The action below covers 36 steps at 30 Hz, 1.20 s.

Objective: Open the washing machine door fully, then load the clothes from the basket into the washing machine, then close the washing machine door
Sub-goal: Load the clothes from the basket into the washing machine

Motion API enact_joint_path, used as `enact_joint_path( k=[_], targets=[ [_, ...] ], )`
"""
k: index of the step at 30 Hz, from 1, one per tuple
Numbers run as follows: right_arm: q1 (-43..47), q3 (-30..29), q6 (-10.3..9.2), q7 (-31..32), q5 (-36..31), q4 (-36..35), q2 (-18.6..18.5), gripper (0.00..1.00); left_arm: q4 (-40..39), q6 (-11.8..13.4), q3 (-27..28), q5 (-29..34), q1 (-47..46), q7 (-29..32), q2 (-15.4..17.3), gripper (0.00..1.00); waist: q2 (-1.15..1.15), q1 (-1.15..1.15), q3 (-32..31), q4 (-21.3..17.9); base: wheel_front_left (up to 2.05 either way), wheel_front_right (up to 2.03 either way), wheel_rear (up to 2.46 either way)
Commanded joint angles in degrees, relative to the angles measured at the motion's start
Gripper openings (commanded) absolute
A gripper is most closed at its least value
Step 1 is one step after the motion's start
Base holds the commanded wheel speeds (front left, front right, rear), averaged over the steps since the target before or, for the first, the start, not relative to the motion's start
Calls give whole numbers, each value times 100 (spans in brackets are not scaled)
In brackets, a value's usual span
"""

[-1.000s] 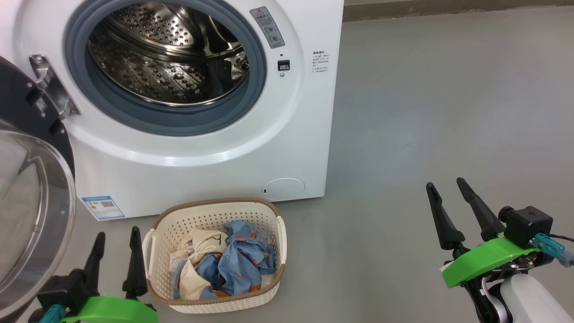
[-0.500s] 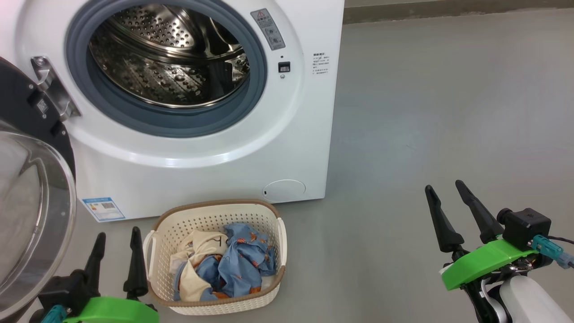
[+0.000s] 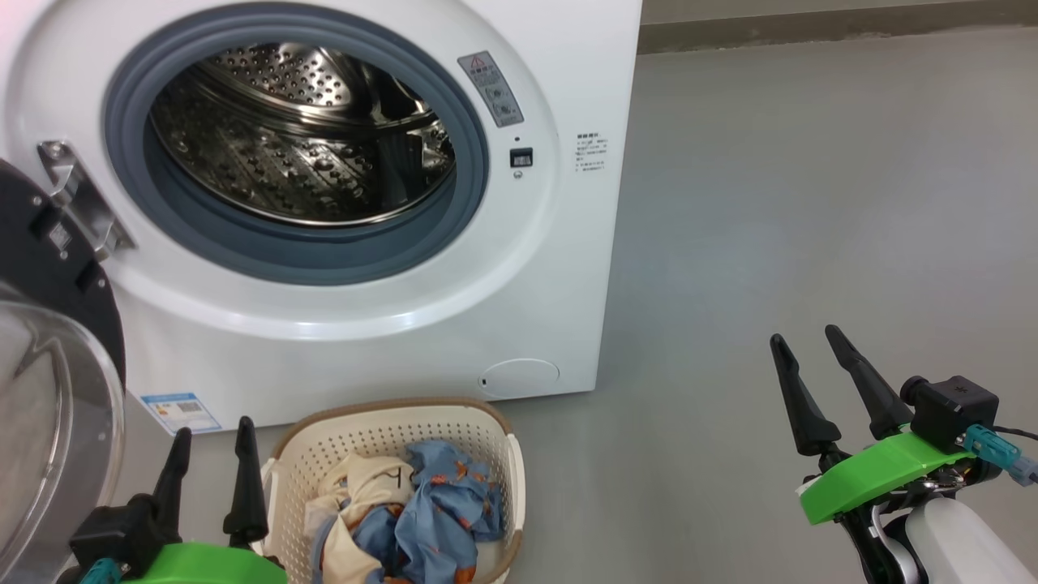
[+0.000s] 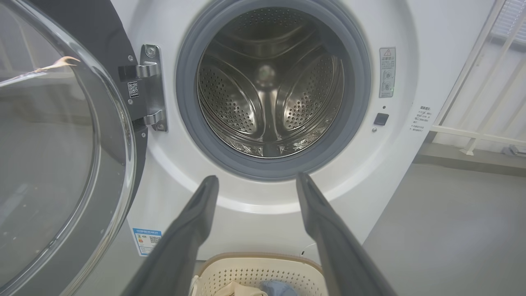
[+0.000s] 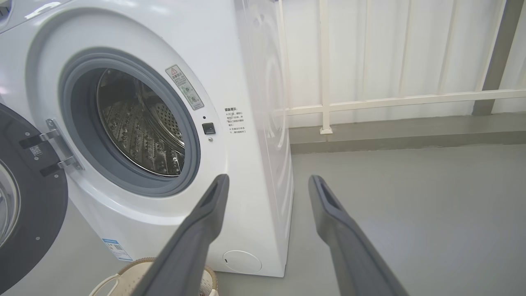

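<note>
The white washing machine (image 3: 568, 81) stands ahead with its steel drum (image 3: 300, 138) exposed and bare. The washing machine door (image 3: 49, 268), black-rimmed with a clear glass bowl, hangs swung out on its hinge at the left. The cream basket (image 3: 389, 414) sits on the floor in front of the machine, holding the blue and cream clothes (image 3: 438, 511). My left gripper (image 3: 212, 430) is open just left of the basket, fingers pointing at the drum (image 4: 267, 90). My right gripper (image 3: 804, 334) is open over the floor, well to the right, holding nothing.
Grey floor (image 3: 811, 203) stretches to the right of the machine. A white railing (image 5: 370, 100) and pale wall stand behind it. The door's glass (image 4: 49, 156) bulges close beside my left gripper (image 4: 257, 177). The basket rim (image 5: 127, 271) shows beside my left gripper.
I have moved a little closer to the machine, so machine and basket sit lower in the picture. Both grippers stay open.
</note>
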Motion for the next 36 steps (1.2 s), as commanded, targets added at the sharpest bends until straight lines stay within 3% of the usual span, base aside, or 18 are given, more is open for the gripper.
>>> enact_joint_path(
  k=[1, 10, 36],
  targets=[
    [-17, 92, 33, -70, -26, -157, -68, 100, -155, -3, 222, 64, -136, -76, 101, 100, 0, 0, 5, 3, 128, -142, 13],
    [-49, 57, 33, -70, -36, -176, -56, 100, -211, -36, 281, 69, -171, -76, 67, 100, 0, 0, 89, 27, 73, -75, 2],
    [-79, 52, 33, -70, -36, -170, -41, 100, -150, -109, 401, 218, -199, -76, -37, 100, 0, 0, 129, 47, 1, -1, 0]
  ],
)
